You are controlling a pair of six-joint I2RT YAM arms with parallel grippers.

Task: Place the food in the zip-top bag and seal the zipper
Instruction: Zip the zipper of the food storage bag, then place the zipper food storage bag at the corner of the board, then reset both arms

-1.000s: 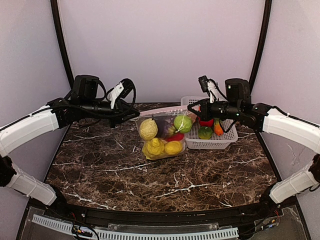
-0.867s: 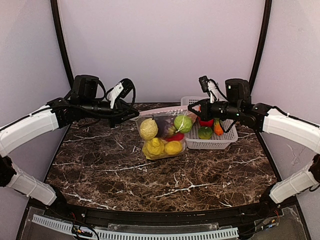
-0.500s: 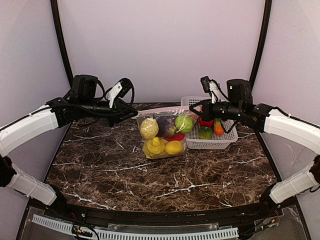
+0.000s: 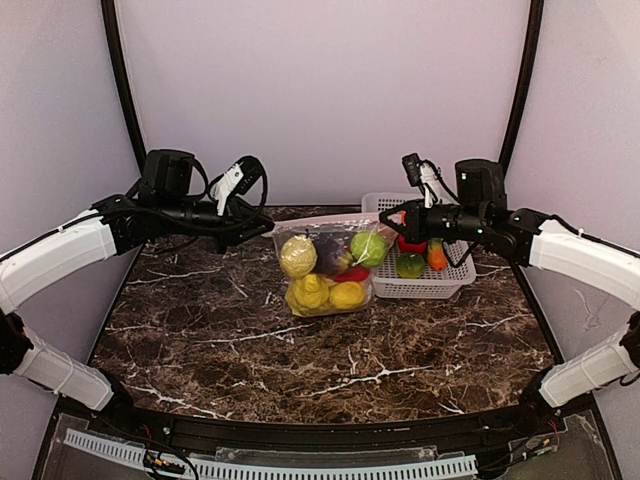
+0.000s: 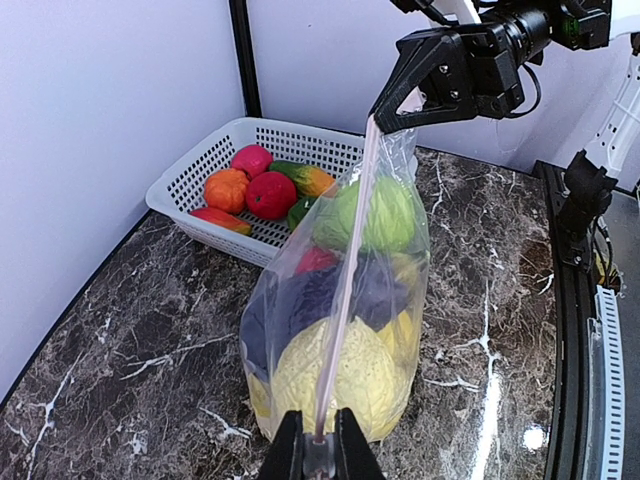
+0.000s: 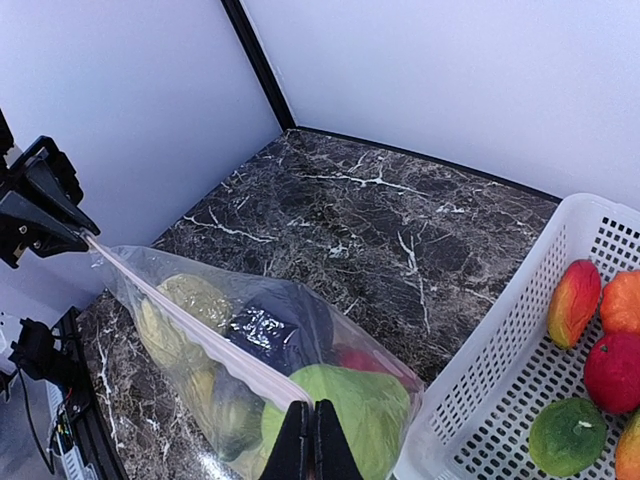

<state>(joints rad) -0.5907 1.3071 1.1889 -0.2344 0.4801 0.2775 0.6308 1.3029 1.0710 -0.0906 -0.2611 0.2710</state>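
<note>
Bagging mostly done, seal unconfirmed, several pieces not yet in the bag.
From the top view, the left gripper (image 4: 268, 231) at centre-left and the right gripper (image 4: 386, 212) at centre-right each have their jaws pinched narrowly on one end of the thin pinkish zipper strip (image 5: 346, 262). Between them the clear dotted plastic zip-top bag (image 4: 325, 268) is stretched at frame centre, its bottom resting on the dark marble table (image 4: 300, 350). Yellow, green, purple and red plastic toy food (image 4: 298, 257) fills the bag. Red, green and orange pieces (image 4: 411, 265) lie in the white lattice plastic basket (image 4: 440, 288) at right. Both wrist views show the strip lengthwise as one drawn-together line, probably closed, though pressed sealed cannot be told. The right wrist view shows the bag's side bulging beneath it.
</note>
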